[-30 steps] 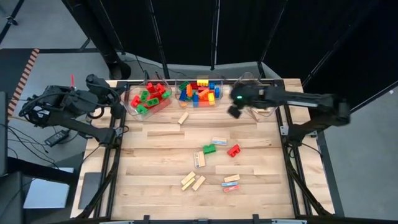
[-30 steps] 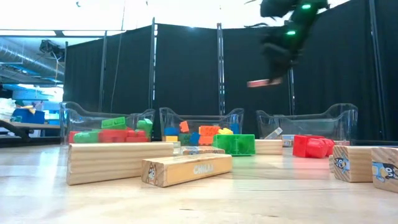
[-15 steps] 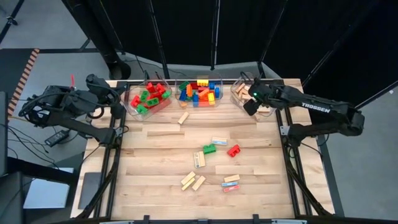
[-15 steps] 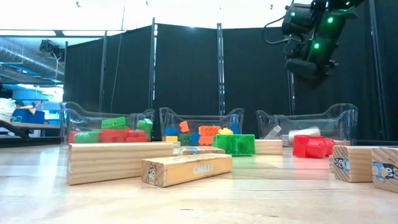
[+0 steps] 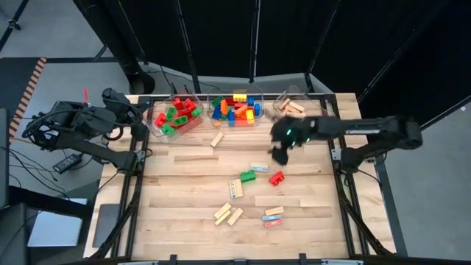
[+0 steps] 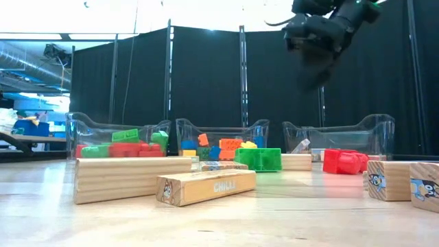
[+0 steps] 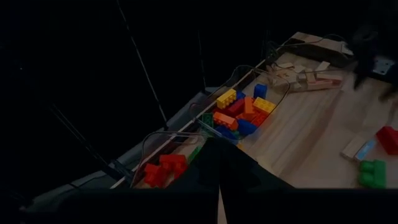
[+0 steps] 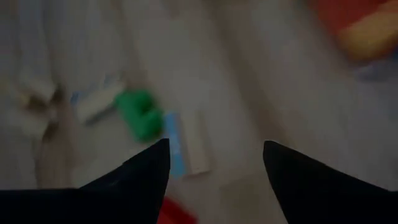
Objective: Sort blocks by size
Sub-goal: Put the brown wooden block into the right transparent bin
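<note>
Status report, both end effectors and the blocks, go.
Right end effector open, empty, above loose blocks mid-table. Left end effector shut, parked at table's left edge. Nothing in the way.

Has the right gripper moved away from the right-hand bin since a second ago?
Yes. The right gripper, open and empty, has swung from over the right bin toward the table's middle, nearer the red brick.

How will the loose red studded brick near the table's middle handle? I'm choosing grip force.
The red brick looks like rigid, probably hollow plastic, so likely stiff and light. Its blocky form lying flat shouldn't roll. Smooth sides might slip between the fingers.
</note>
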Tool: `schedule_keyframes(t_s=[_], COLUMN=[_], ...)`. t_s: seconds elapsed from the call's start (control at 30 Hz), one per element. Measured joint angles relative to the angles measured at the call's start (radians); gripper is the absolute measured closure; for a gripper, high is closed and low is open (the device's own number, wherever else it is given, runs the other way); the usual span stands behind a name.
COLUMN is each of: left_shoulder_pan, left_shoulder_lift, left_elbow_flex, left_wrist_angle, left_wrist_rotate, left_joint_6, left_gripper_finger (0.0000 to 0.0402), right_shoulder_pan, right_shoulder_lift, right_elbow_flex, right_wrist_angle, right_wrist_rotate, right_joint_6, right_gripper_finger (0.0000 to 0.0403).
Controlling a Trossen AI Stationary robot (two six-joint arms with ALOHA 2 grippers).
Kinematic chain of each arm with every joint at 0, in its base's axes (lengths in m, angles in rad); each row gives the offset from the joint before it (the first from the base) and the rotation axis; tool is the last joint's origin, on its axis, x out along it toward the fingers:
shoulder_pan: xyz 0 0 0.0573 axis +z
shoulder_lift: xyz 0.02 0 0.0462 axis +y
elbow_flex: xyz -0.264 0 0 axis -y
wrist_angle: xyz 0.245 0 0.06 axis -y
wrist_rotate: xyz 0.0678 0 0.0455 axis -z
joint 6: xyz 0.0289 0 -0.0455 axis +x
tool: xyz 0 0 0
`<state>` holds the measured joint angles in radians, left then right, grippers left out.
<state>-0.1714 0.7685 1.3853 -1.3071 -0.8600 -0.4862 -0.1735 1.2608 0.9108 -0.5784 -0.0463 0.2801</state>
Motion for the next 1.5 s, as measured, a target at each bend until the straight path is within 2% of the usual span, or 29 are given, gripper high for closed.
schedule_keyframes(t_s=[0.23, 0.43, 0.6, 0.7, 0.77, 0.87, 0.9, 0.93, 1.1, 1.23, 1.3, 1.4, 1.5], left_shoulder_pan=[0.000, 0.000, 0.000, 0.000, 0.000, 0.000, 0.000, 0.000, 0.000, 0.000, 0.000, 0.000, 0.000], left_shoulder_lift=[0.000, 0.000, 0.000, 0.000, 0.000, 0.000, 0.000, 0.000, 0.000, 0.000, 0.000, 0.000, 0.000], left_elbow_flex=[0.000, 0.000, 0.000, 0.000, 0.000, 0.000, 0.000, 0.000, 0.000, 0.000, 0.000, 0.000, 0.000], left_wrist_angle=[0.000, 0.000, 0.000, 0.000, 0.000, 0.000, 0.000, 0.000, -0.001, -0.004, -0.005, -0.004, -0.005], left_wrist_rotate=[0.000, 0.000, 0.000, 0.000, 0.000, 0.000, 0.000, 0.000, 0.000, 0.000, 0.000, 0.000, 0.000], left_joint_6=[0.001, 0.003, 0.003, -0.007, -0.016, -0.016, -0.016, -0.016, -0.016, -0.016, -0.016, -0.016, -0.016], left_gripper_finger=[0.0397, 0.0397, 0.0397, 0.0397, 0.0397, 0.0397, 0.0397, 0.0397, 0.0397, 0.0397, 0.0397, 0.0397, 0.0397], right_shoulder_pan=[0.183, 0.226, 0.227, 0.228, 0.227, 0.226, 0.226, 0.226, 0.226, 0.213, 0.194, 0.173, 0.160], right_shoulder_lift=[0.245, 0.397, 0.450, 0.438, 0.425, 0.404, 0.395, 0.389, 0.342, 0.262, 0.217, 0.183, 0.214], right_elbow_flex=[-0.001, -0.001, 0.005, 0.003, 0.001, 0.004, 0.010, 0.015, 0.066, 0.109, 0.112, 0.116, 0.116], right_wrist_angle=[0.089, 0.107, 0.133, 0.131, 0.122, 0.109, 0.112, 0.112, 0.083, 0.008, 0.011, 0.033, 0.029], right_wrist_rotate=[0.001, 0.055, 0.086, 0.126, 0.147, 0.153, 0.150, 0.149, 0.148, 0.234, 0.241, 0.184, 0.089], right_joint_6=[-0.027, 0.038, 0.065, 0.085, 0.085, 0.068, 0.056, 0.051, 0.058, 0.048, 0.000, -0.113, -0.199], right_gripper_finger=[0.0142, 0.0142, 0.0165, 0.0211, 0.0260, 0.0357, 0.0381, 0.0387, 0.0395, 0.0395, 0.0395, 0.0376, 0.0326])
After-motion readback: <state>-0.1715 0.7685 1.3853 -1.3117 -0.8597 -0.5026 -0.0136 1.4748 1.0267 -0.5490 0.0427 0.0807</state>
